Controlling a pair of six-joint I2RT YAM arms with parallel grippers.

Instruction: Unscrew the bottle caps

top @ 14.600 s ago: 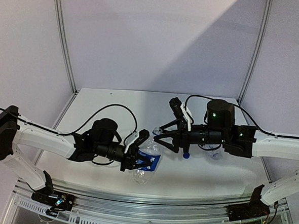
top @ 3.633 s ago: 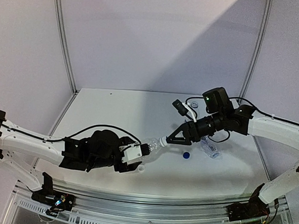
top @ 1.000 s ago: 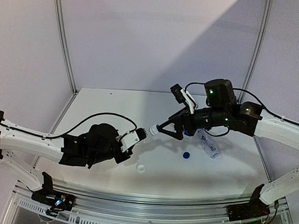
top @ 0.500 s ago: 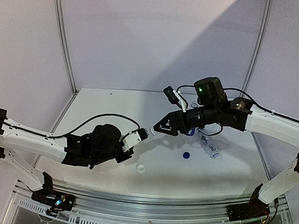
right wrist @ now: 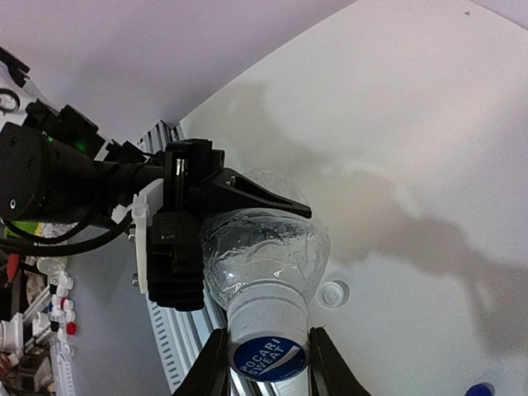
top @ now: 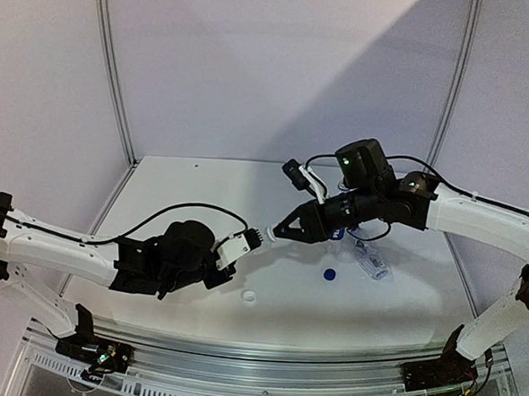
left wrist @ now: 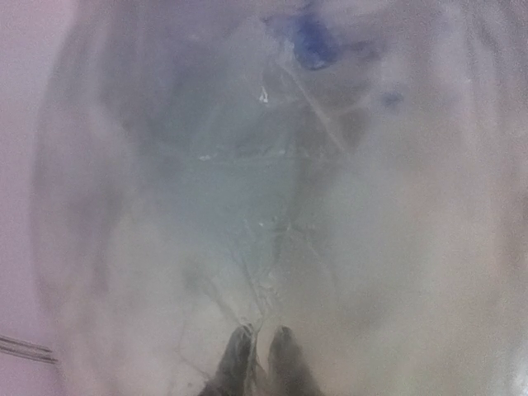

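Above the counter (top: 193, 194), gripped a clear bottle (right wrist: 264, 247) in the clenched left end effector (right wrist: 191, 239); clamped the right end effector (right wrist: 266, 363) onto its white cap (right wrist: 268, 353). Needed a firm body hold and a twist true to the neck. Looked empty inside. Noted a loose white cap (top: 249, 297) and a blue cap (top: 330, 275) below.

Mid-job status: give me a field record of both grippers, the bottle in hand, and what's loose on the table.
left gripper: shut on held bottle, lifted off the table
right gripper: shut on white cap, a finger each side
held bottle: clear, dented, neck toward right gripper
white cap: on the neck
on table: blue cap, loose white cap, second bottle lying down
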